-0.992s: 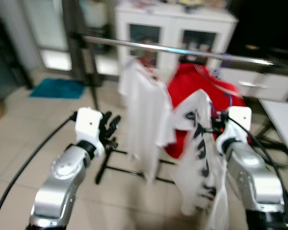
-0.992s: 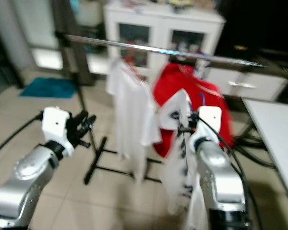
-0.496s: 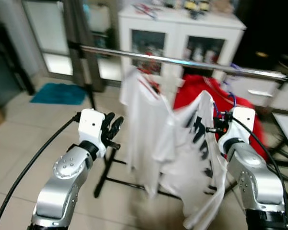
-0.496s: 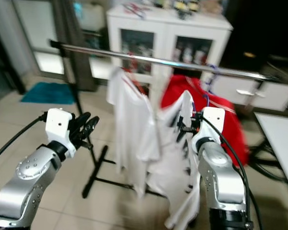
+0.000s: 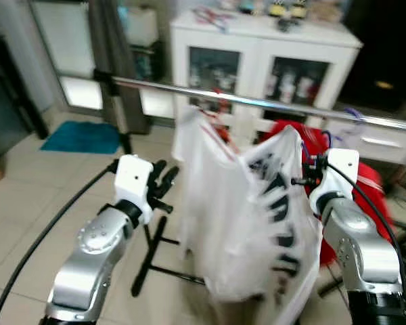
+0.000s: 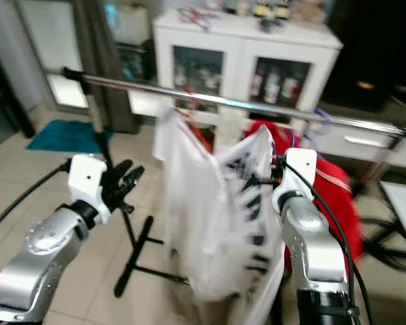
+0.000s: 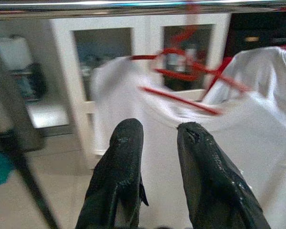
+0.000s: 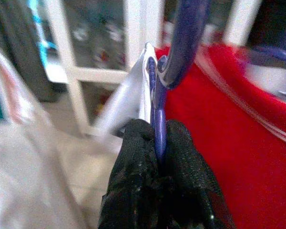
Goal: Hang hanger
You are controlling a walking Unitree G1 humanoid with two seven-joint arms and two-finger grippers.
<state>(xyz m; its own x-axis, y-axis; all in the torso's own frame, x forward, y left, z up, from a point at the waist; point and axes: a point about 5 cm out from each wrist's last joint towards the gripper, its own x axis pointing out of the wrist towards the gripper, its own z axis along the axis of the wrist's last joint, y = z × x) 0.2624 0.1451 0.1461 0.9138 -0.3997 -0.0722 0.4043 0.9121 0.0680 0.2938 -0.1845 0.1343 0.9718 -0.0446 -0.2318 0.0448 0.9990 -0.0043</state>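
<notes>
My right gripper [image 8: 155, 143] is clamped on the neck of a blue-purple hanger [image 8: 174, 57], its two black fingers pressed together with the thin stem pinched between them. The hanger's hook curves up past the fingertips, glossy and slightly blurred, and its hook tip shows as a small purple loop just below the clothes rail [image 5: 257, 103] in the head views. A white T-shirt with black lettering [image 5: 257, 217] hangs from this hanger; the cloth billows out to my left in front of my right arm and is smeared by motion, so the lettering cannot be read. The hanger is held up near the chrome rail, between a plain white shirt [image 6: 179, 156] on a red hanger [image 7: 181, 76] and a red garment [image 8: 238, 124] that hangs behind my right gripper; whether the hook touches the rail cannot be told. My left gripper [image 7: 157, 138] is raised at chest height to the left of the white shirts, its fingers slightly apart and holding nothing, pointing toward the red hanger. Behind the rail stands a white cabinet with glass doors [image 5: 257, 61], and a teal mat [image 5: 81, 137] lies on the tiled floor at far left.
</notes>
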